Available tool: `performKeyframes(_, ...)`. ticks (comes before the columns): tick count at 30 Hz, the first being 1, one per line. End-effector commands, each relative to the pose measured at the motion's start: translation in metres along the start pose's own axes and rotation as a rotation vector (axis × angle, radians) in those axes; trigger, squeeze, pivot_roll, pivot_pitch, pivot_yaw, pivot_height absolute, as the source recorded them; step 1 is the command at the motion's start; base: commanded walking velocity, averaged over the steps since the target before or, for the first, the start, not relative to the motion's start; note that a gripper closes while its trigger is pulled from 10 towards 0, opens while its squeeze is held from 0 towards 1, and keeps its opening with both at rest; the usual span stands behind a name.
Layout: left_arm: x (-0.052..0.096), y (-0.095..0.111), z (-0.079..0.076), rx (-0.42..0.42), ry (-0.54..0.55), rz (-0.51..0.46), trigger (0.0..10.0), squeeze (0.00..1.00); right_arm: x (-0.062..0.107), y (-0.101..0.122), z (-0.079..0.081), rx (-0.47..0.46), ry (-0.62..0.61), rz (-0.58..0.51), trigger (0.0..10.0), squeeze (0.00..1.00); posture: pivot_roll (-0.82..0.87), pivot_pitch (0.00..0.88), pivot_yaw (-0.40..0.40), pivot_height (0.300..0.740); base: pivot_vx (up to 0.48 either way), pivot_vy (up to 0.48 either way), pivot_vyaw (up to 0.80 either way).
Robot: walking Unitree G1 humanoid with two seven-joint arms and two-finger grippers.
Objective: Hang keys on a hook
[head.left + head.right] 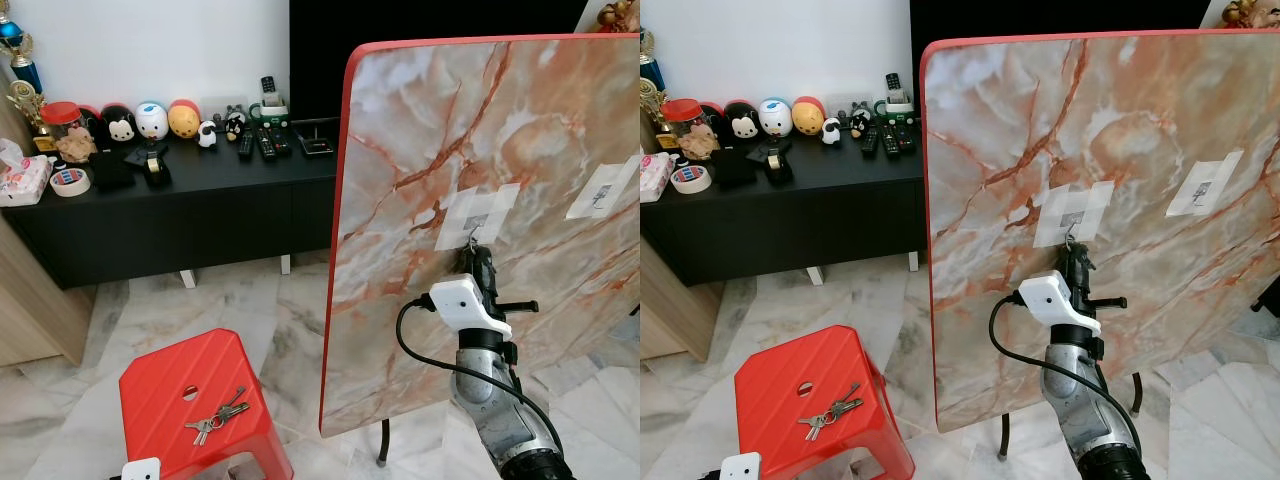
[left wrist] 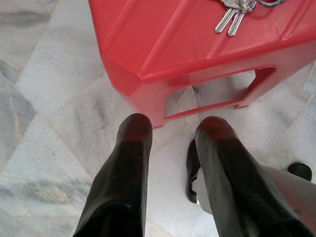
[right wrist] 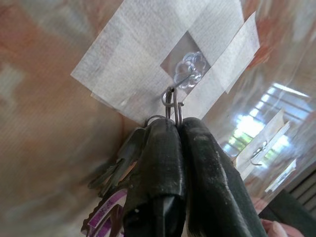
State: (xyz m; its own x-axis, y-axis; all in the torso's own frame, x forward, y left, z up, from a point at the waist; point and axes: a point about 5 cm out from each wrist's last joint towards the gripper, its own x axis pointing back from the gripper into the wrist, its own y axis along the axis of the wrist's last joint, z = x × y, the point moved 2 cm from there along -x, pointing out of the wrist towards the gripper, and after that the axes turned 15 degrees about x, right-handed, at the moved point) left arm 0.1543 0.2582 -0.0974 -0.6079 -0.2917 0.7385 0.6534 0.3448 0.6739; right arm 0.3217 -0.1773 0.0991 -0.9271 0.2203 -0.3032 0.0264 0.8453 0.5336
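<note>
Pinching the keys (image 3: 129,163) by their ring, the right gripper (image 3: 177,129) holds them at the taped hook (image 3: 183,75) on the marble board (image 1: 420,120). Ring looks threaded or nearly so; best to lower until the hook bears it, then part the fingers slowly. Well below the hook, the left gripper (image 2: 170,131) hangs idle, fingers apart, beside the red stool (image 1: 160,385), where other keys (image 1: 218,416) lie.

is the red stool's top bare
No, a bunch of keys lies on top of the red stool, near its front edge.
</note>
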Motion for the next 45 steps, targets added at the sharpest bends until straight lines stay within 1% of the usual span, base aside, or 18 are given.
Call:
performKeyframes(1, 0.001, -0.006, -0.002, 0.008, -0.002, 0.021, 10.0, 0.00, -0.003, 0.001, 0.001, 0.005, 0.018, -0.005, 10.0, 0.23, 0.08, 0.000, -0.079, 0.740, 0.000, 0.000, 0.00)
performKeyframes(3, 0.001, -0.006, -0.002, 0.008, -0.002, 0.022, 10.0, 0.00, -0.002, 0.001, 0.002, 0.003, 0.021, -0.002, 10.0, 0.65, 0.08, 0.000, -0.079, 0.740, 0.000, 0.000, 0.00)
performKeyframes(5, 0.001, -0.006, -0.002, 0.008, -0.002, 0.022, 10.0, 0.00, -0.002, 0.000, 0.002, 0.001, 0.022, 0.001, 10.0, 0.71, 0.08, 0.000, -0.079, 0.740, 0.000, 0.000, 0.00)
performKeyframes(12, 0.001, -0.006, -0.002, 0.007, -0.002, 0.024, 10.0, 0.00, -0.001, 0.002, 0.003, -0.006, 0.029, -0.008, 10.0, 0.70, 0.08, 0.000, -0.079, 0.740, 0.000, 0.000, 0.00)
performKeyframes(14, 0.001, -0.006, -0.002, 0.007, -0.003, 0.026, 10.0, 0.00, -0.001, 0.004, 0.004, -0.024, 0.047, -0.031, 10.0, 0.66, 0.08, 0.000, -0.080, 0.740, 0.000, 0.000, 0.00)
performKeyframes(15, 0.001, -0.006, -0.002, 0.007, -0.003, 0.026, 10.0, 0.00, 0.000, 0.005, 0.004, -0.022, 0.050, -0.038, 10.0, 0.59, 0.08, 0.000, -0.081, 0.740, 0.000, 0.000, 0.00)
performKeyframes(16, 0.001, -0.006, -0.002, 0.006, -0.004, 0.027, 10.0, 0.00, 0.002, 0.006, 0.005, -0.037, 0.062, -0.050, 10.0, 0.00, 0.08, 0.000, -0.081, 0.740, 0.000, 0.000, 0.00)
performKeyframes(20, 0.001, -0.007, -0.001, 0.007, -0.003, 0.027, 10.0, 0.00, 0.010, 0.013, 0.012, -0.095, 0.134, -0.105, 10.0, 0.00, 0.08, 0.000, -0.082, 0.740, 0.000, 0.000, 0.00)
performKeyframes(23, 0.002, -0.007, -0.001, 0.007, -0.003, 0.027, 10.0, 0.00, 0.025, 0.017, 0.024, -0.107, 0.238, -0.151, 10.0, 0.00, 0.08, 0.000, -0.084, 0.740, 0.000, 0.000, 0.00)
performKeyframes(26, 0.002, -0.007, -0.002, 0.010, -0.002, 0.025, 10.0, 0.00, 0.045, 0.005, 0.038, -0.202, 0.357, -0.073, 10.0, 0.00, 0.08, 0.000, -0.084, 0.740, 0.000, 0.000, 0.00)
performKeyframes(28, 0.002, -0.007, -0.002, 0.010, -0.002, 0.025, 10.0, 0.00, 0.047, 0.003, 0.040, -0.216, 0.369, -0.059, 10.0, 0.00, 0.08, 0.000, -0.081, 0.740, 0.000, 0.000, 0.00)
performKeyframes(29, 0.001, -0.007, -0.002, 0.009, -0.002, 0.025, 10.0, 0.00, 0.055, -0.005, 0.049, -0.249, 0.437, -0.003, 10.0, 0.00, 0.07, 0.000, -0.079, 0.740, 0.000, 0.000, 0.00)
performKeyframes(30, 0.001, -0.007, -0.002, 0.007, -0.003, 0.026, 10.0, 0.00, 0.071, -0.020, 0.068, -0.333, 0.558, 0.129, 10.0, 0.00, 0.07, 0.000, -0.077, 0.740, 0.000, 0.000, 0.00)
performKeyframes(31, 0.001, -0.007, -0.002, 0.006, -0.003, 0.026, 10.0, 0.00, 0.077, -0.024, 0.073, -0.368, 0.595, 0.175, 10.0, 0.00, 0.07, 0.000, -0.077, 0.740, 0.000, 0.000, 0.00)
performKeyframes(37, 0.001, -0.006, -0.002, 0.005, -0.003, 0.022, 10.0, 0.00, 0.112, -0.054, 0.100, -0.566, 0.685, 0.531, 10.0, 0.00, 0.08, 0.000, -0.075, 0.740, 0.000, 0.000, 0.00)
performKeyframes(38, 0.001, -0.005, 0.000, 0.002, -0.003, 0.021, 10.0, 0.00, 0.130, -0.070, 0.107, -0.615, 0.702, 0.699, 10.0, 0.00, 0.08, 0.000, -0.072, 0.740, 0.000, 0.000, 0.00)
performKeyframes(40, 0.001, -0.005, 0.001, -0.008, -0.009, 0.025, 10.0, 0.00, 0.147, -0.086, 0.109, -0.614, 0.686, 0.832, 10.0, 0.00, 0.08, 0.000, -0.069, 0.740, 0.000, 0.000, 0.00)
performKeyframes(45, 0.001, -0.003, 0.006, -0.016, -0.009, 0.029, 10.0, 0.00, 0.174, -0.108, 0.107, -0.620, 0.677, 1.007, 10.0, 0.00, 0.07, 0.000, -0.059, 0.740, 0.000, 0.000, 0.00)
